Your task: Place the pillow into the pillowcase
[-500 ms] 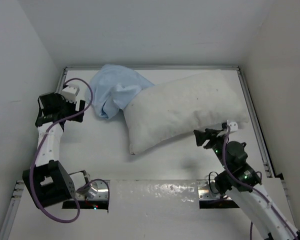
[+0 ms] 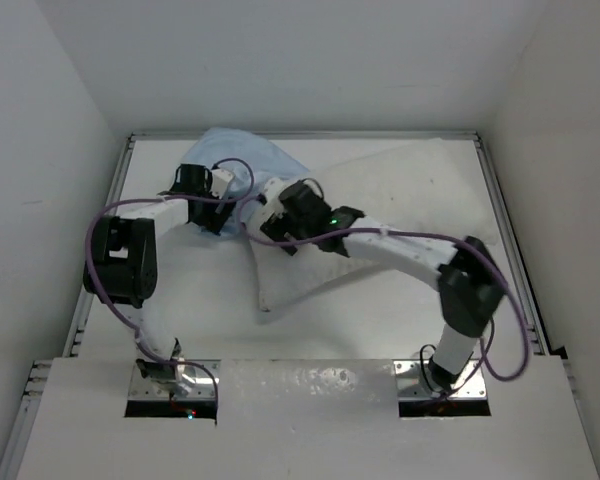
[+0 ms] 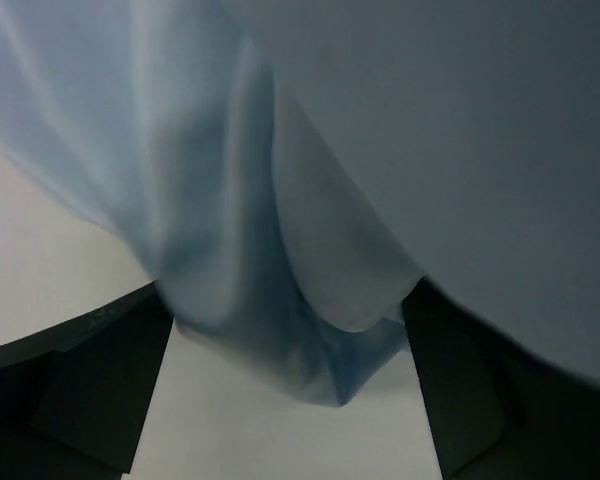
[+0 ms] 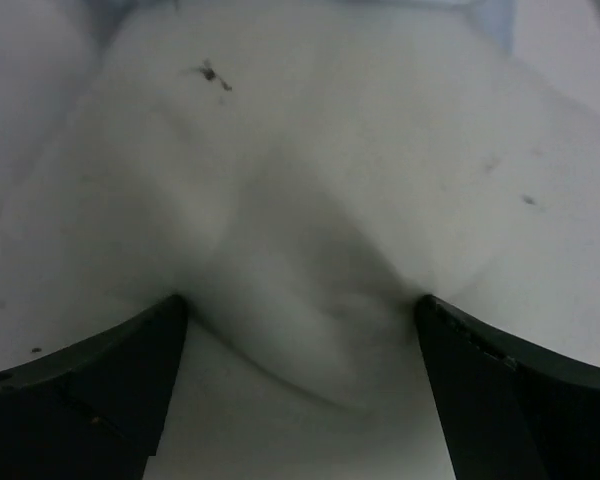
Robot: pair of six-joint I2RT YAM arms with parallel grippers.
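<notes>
The white pillow (image 2: 410, 185) lies slantwise across the back right of the table. The crumpled light blue pillowcase (image 2: 232, 152) sits at its left end. My left gripper (image 2: 217, 213) is at the pillowcase's near edge. In the left wrist view a blue fold of the pillowcase (image 3: 230, 200) hangs between the wide-apart fingers (image 3: 80, 400) of the left gripper (image 3: 290, 400), which is open. My right arm stretches over the pillow, and the right gripper (image 2: 271, 231) is at its left end. There the right gripper (image 4: 295, 400) stands open, and the pillow (image 4: 310, 150) bulges between its fingers (image 4: 525, 400).
White walls close in the table on three sides. Metal rails (image 2: 123, 190) (image 2: 502, 210) run along its left and right edges. The right arm's elbow (image 2: 470, 285) stands near the right rail. The left arm's elbow (image 2: 120, 260) is near the left rail.
Both arms have swung in from the table's sides. The left gripper came right to the pillowcase. The right arm reached across the pillow to its left end.
</notes>
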